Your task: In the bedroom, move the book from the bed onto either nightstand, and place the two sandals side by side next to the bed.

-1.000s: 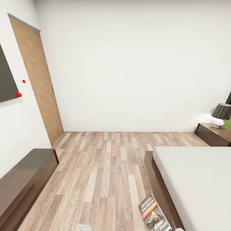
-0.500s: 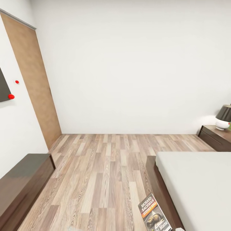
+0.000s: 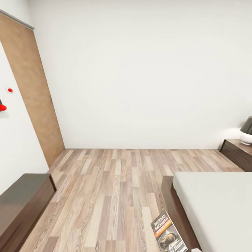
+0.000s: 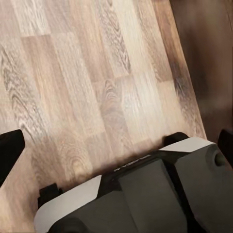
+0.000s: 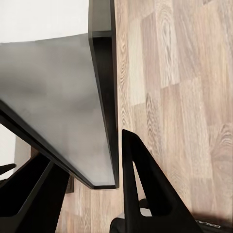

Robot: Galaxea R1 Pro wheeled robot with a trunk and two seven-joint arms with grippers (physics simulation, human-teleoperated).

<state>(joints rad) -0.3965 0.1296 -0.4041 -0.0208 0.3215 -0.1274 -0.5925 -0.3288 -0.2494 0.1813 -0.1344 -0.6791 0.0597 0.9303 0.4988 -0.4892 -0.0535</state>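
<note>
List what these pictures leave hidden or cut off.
- Book, head view: its lower end is cut by the picture's bottom edge, so what holds it can't be told.
- Lamp on the nightstand, head view: cut by the right edge.
- Bed, head view: far side runs out of the picture.
- Right gripper, right wrist view: a thin panel stands between its jaws; contact unclear.

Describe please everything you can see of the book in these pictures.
The book is a thin paperback with a dark cover, white "RICHARD BACHMAN" lettering, an orange band and a pale picture below it. It shows at the bottom edge of the head view, tilted, beside the bed's dark wooden frame, over the wood-plank floor. Its lower end is cut off by the picture's edge; what holds it cannot be told.
</note>
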